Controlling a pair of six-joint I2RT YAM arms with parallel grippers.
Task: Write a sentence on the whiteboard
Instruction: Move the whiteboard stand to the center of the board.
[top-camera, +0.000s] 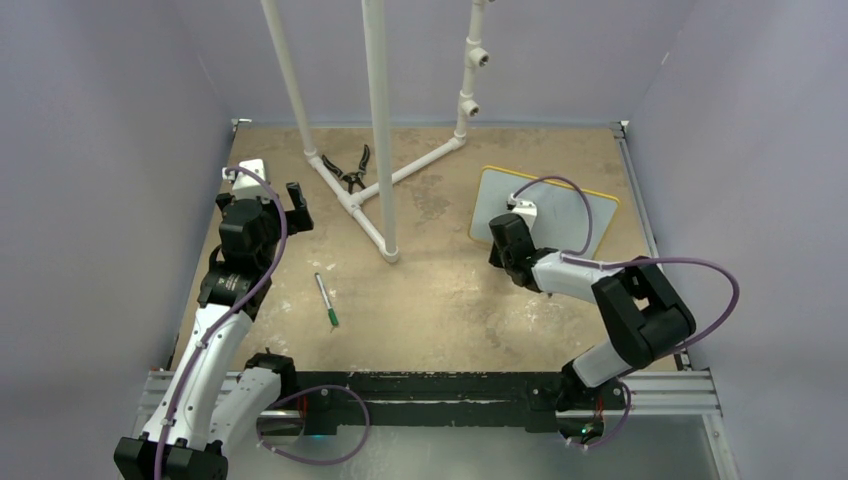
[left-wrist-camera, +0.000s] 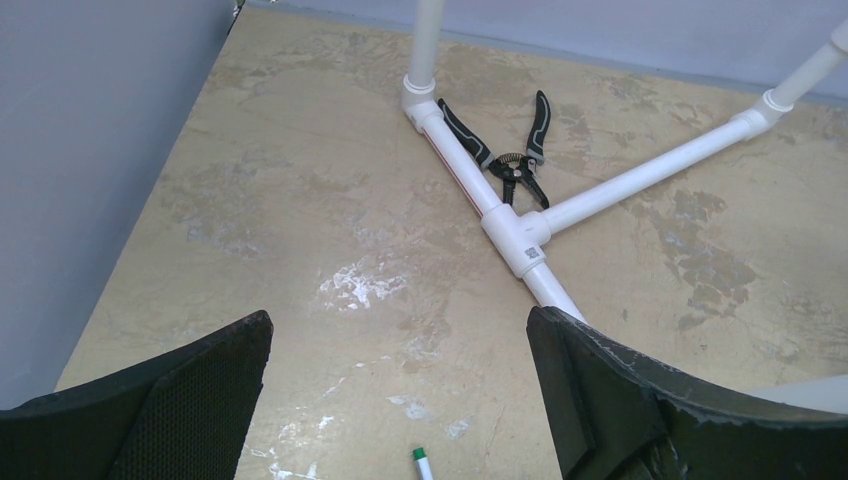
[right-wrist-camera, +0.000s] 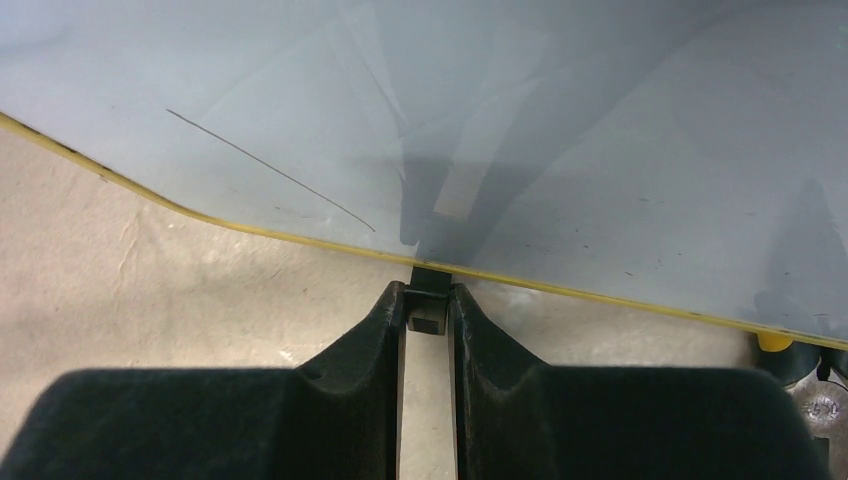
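Tabletop (top-camera: 450, 300), tan and scuffed with pale stains, is boxed by lavender-grey walls (top-camera: 100, 150). Board (top-camera: 560, 215) lies right of the pipe frame (top-camera: 380, 120), a thin dark stroke (right-wrist-camera: 270, 170) on its face. Right gripper (right-wrist-camera: 427, 292) fingers are nearly together, clamped on a black foot (right-wrist-camera: 430, 278) at its near rim. Left gripper (left-wrist-camera: 400, 330), left of the frame, gapes wide. Marker (top-camera: 326, 300) lies on the frame's near side, pliers (top-camera: 352, 170) against its base.

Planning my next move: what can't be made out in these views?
Green-tipped marker pen: left wrist view, bottom edge cuts off its body.
Yellow-rimmed whiteboard: top view, right arm hides its near corner; any lettering too small.
Small black piece between right gripper's fingers: right wrist view, they hide its sides.
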